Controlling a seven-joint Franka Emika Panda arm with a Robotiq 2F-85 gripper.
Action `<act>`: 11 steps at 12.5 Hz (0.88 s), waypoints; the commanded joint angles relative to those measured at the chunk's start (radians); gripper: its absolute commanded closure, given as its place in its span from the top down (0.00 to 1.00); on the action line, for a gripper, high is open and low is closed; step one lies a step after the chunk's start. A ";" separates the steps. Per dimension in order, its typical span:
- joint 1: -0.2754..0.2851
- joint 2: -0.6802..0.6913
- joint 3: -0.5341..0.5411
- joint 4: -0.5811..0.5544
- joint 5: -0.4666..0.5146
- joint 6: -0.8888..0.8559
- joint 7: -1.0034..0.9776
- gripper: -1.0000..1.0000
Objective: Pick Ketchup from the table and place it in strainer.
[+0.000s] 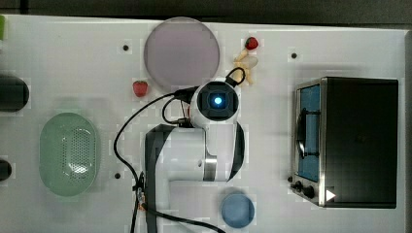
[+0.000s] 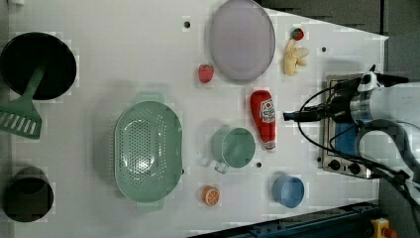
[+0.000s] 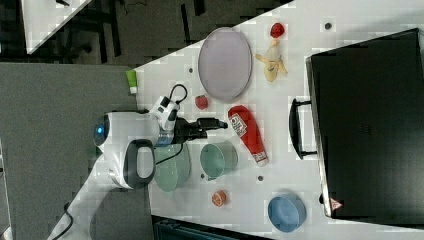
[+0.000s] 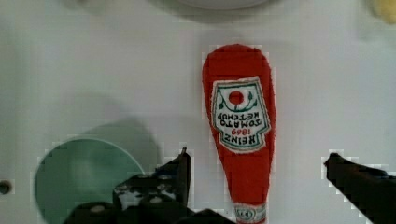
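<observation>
The Ketchup (image 4: 240,126), a red bottle with a white label and a white cap, lies flat on the white table (image 2: 124,59). It lies beside a teal cup (image 2: 234,147) in the left view, Ketchup (image 2: 264,118). My gripper (image 4: 257,163) hovers above it, open, and its two dark fingers (image 4: 182,170) stand on either side of the bottle's narrow end without touching it. The gripper (image 3: 220,123) is empty. The strainer (image 2: 147,151), a pale green oval basket with a perforated bottom, stands empty beyond the cup. In the right view the arm partly covers the strainer (image 3: 172,167).
A lilac plate (image 2: 241,39), a strawberry (image 2: 205,73) and a banana (image 2: 294,57) lie beyond the bottle's wide end. An orange slice (image 2: 211,195) and a blue bowl (image 2: 288,191) sit past the cup. A toaster oven (image 1: 347,141) stands at the top view's right, a black pan (image 2: 37,64) and a green spatula (image 2: 20,119) at the left view's left.
</observation>
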 commanded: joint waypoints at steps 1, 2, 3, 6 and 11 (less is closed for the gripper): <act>-0.016 0.056 0.006 -0.023 -0.078 0.095 -0.048 1.00; -0.016 0.078 0.006 -0.030 -0.096 0.122 -0.040 1.00; -0.015 0.100 0.006 -0.037 -0.096 0.147 -0.036 1.00; -0.005 0.163 0.009 -0.060 -0.096 0.226 -0.035 1.00; 0.004 0.250 0.007 -0.097 -0.096 0.355 0.013 1.00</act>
